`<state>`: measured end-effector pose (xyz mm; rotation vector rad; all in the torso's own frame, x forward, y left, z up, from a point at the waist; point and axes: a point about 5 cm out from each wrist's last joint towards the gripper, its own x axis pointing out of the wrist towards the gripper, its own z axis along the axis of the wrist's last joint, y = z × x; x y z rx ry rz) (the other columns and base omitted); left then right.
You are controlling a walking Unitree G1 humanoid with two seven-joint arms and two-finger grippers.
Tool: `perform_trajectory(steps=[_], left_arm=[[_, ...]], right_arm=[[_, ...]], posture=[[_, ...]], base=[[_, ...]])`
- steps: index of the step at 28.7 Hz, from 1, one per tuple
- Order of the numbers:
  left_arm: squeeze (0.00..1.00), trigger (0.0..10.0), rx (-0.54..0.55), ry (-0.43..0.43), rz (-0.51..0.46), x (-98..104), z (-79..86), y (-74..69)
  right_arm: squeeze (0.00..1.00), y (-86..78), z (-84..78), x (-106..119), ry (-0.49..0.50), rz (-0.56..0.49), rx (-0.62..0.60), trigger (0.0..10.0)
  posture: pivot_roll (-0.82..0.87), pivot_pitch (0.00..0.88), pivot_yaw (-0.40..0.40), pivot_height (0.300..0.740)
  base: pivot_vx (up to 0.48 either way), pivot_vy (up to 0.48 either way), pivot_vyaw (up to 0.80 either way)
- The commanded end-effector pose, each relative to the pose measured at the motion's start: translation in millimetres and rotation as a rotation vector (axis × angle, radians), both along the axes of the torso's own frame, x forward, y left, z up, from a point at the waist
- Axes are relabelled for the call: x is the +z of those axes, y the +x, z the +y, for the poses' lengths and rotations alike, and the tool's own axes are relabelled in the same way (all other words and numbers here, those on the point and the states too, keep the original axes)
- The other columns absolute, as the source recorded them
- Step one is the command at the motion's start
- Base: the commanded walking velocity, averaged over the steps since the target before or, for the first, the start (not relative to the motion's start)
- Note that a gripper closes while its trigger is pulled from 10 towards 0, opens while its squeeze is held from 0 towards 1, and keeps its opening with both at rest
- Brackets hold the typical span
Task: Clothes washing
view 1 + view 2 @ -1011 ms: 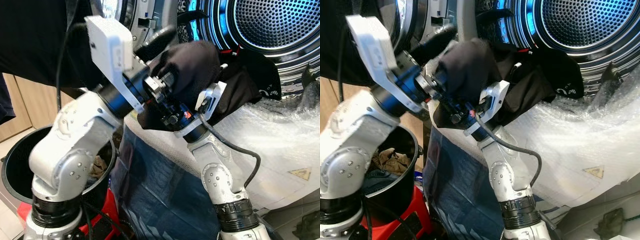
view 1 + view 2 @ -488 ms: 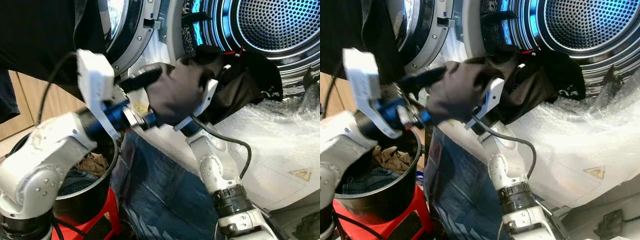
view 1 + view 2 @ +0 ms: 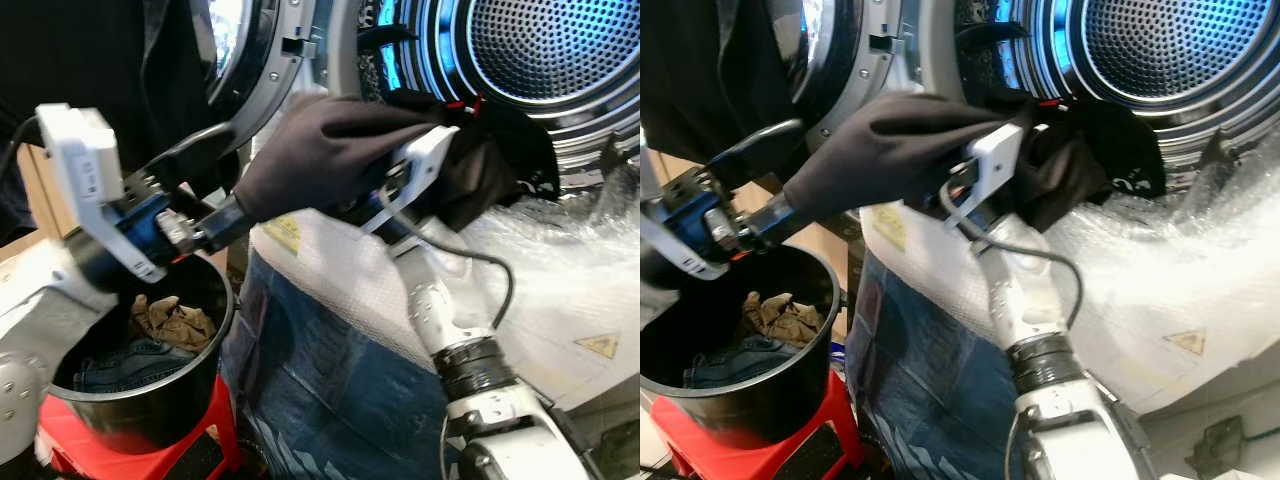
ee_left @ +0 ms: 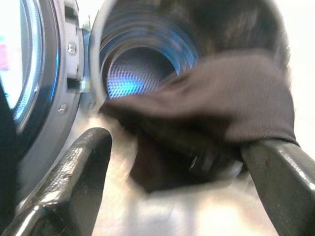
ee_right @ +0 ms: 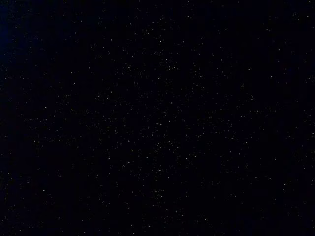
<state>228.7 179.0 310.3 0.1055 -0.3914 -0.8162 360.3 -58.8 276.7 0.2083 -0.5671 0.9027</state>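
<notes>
A dark brown garment [image 3: 330, 150] stretches between my two arms in front of the washer drum [image 3: 560, 50]. My left gripper [image 3: 235, 165] is at the left, open wide, and the cloth [image 4: 236, 98] lies over one of its fingers [image 4: 280, 177]. The other finger [image 4: 78, 172] is bare. My right gripper is buried under the garment near the drum's mouth; its white wrist mount [image 3: 425, 160] sticks out. The right wrist view is black. More dark clothing [image 3: 510, 150] hangs over the drum's lip.
A black bucket [image 3: 215, 350] holding tan and blue clothes stands on a red stool [image 3: 90, 445] at lower left. The washer door [image 3: 250, 60] is swung open to the left. A blue plastic sheet hangs down the washer's front, beside bubble wrap [image 3: 560, 290].
My left arm has drawn back to the left and lower, pulling the garment out long. My right arm has moved toward the drum's mouth under the cloth.
</notes>
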Motion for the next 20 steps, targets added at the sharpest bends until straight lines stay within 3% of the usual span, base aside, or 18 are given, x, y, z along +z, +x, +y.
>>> perform_trajectory(steps=[1,3,4,5,7,10,11,12,14,17,20], left_arm=[[1.00,10.0,0.007,0.061,0.023,-6.4,-3.6,0.2],[1.00,10.0,0.106,0.105,0.088,-20.7,3.6,10.4],[0.10,10.0,0.175,0.144,0.105,-28.8,8.3,16.5],[0.00,10.0,0.244,0.164,0.114,-36.3,13.4,22.5],[0.00,10.0,0.324,0.152,0.118,-45.0,18.6,30.4],[0.00,10.0,0.451,0.068,0.129,-56.9,25.7,42.3],[0.00,10.0,0.587,0.127,0.119,-66.3,35.5,49.7],[0.00,10.0,0.625,0.150,0.108,-68.2,38.5,51.1],[0.00,10.0,0.730,0.041,0.160,-76.5,49.9,51.5],[0.00,10.0,0.795,-0.021,0.165,-82.1,54.4,51.2],[0.00,10.0,0.969,-0.006,0.219,-96.4,64.5,54.2]], right_arm=[[0.00,2.8,-8.5,7.1,0.002,-0.026,-0.032,10.0],[0.00,5.3,-9.7,9.3,-0.005,-0.035,-0.047,10.0],[0.00,6.1,-10.1,10.3,-0.013,-0.043,-0.051,10.0],[0.00,7.0,-10.5,11.8,-0.019,-0.050,-0.054,10.0],[0.00,8.0,-11.7,16.1,-0.022,-0.063,-0.058,10.0],[0.00,7.7,-12.5,24.4,-0.066,-0.116,-0.060,10.0],[0.00,7.5,-13.6,29.1,-0.085,-0.141,-0.058,10.0],[0.00,7.5,-14.1,30.5,-0.084,-0.144,-0.056,10.0],[0.00,10.7,-17.9,39.9,-0.082,-0.164,-0.080,10.0],[0.00,12.9,-19.6,46.2,-0.084,-0.177,-0.099,10.0],[0.00,17.4,-22.5,58.5,-0.083,-0.193,-0.144,10.0]], posture=[[0.31,0.024,-0.204,0.740],[0.30,0.017,-0.204,0.740],[0.31,0.016,-0.205,0.740],[0.31,0.013,-0.204,0.740],[0.30,0.011,-0.203,0.740],[0.30,0.006,-0.202,0.740],[0.30,0.003,-0.198,0.740],[0.30,0.003,-0.197,0.740],[0.29,0.000,-0.191,0.740],[0.29,0.000,-0.190,0.740],[0.29,0.000,-0.191,0.740]], base=[[0.000,0.000,0.00],[0.000,0.000,0.00],[0.000,0.000,0.00],[0.000,0.000,0.00],[0.000,0.000,0.00],[0.000,0.000,0.00],[0.000,0.000,0.00],[0.000,0.000,0.00],[0.000,0.000,0.00],[0.000,0.000,0.00],[0.000,0.000,0.00]])
